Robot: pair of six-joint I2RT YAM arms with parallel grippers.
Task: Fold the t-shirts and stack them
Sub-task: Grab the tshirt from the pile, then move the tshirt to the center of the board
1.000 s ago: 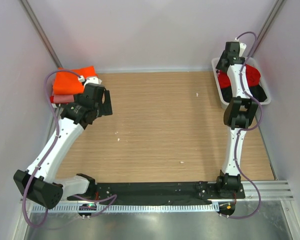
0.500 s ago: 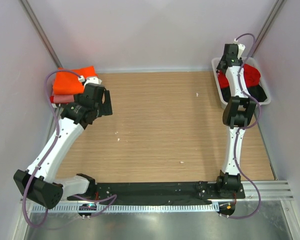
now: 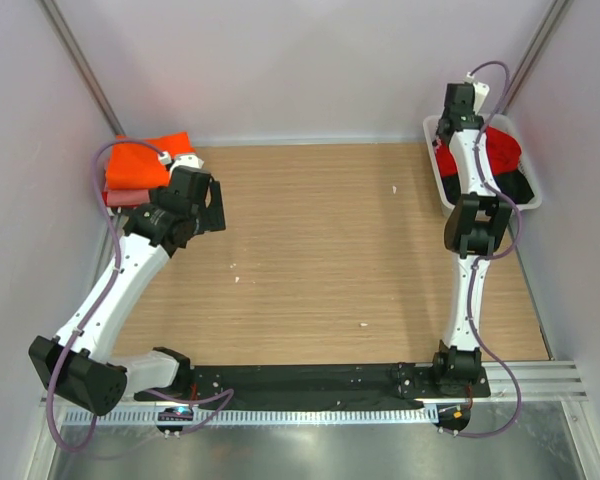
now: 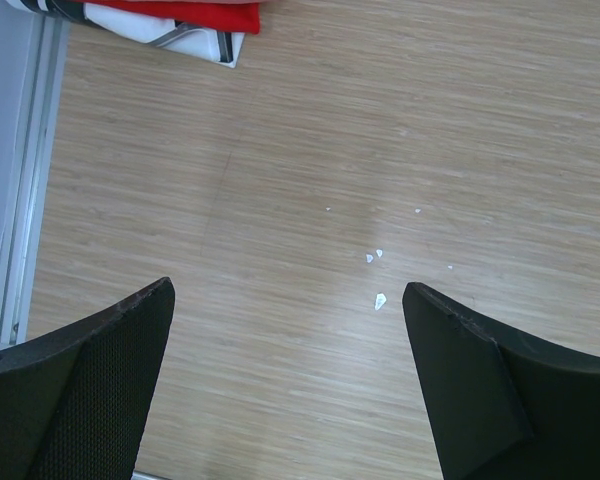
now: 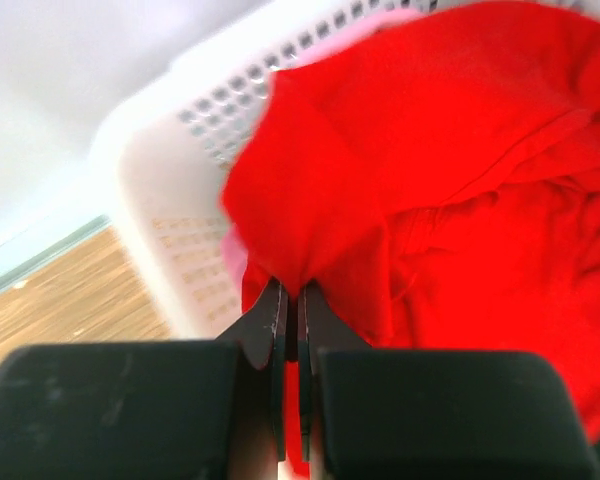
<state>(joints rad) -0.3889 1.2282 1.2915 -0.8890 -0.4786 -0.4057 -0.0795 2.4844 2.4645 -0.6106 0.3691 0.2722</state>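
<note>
Near edge: black base bar and ribbed metal rail, both arm bases bolted there. Wood-grain desk with a few white flecks; plain pale walls around.

Left gripper released, fingers spread wide, hanging above bare wood near the left edge.

Far left corner: folded orange t-shirt on top of a salmon-pink one (lower layers mostly hidden).

Top of left wrist view: strip of red cloth over something white with dark stripes, cut off, not identifiable.

Far right corner: white slatted basket, right gripper clenched on a fold of the bright red t-shirt lying in it. Pale pink cloth against the basket wall; black cloth beside the red. Right wrist view blurred.
</note>
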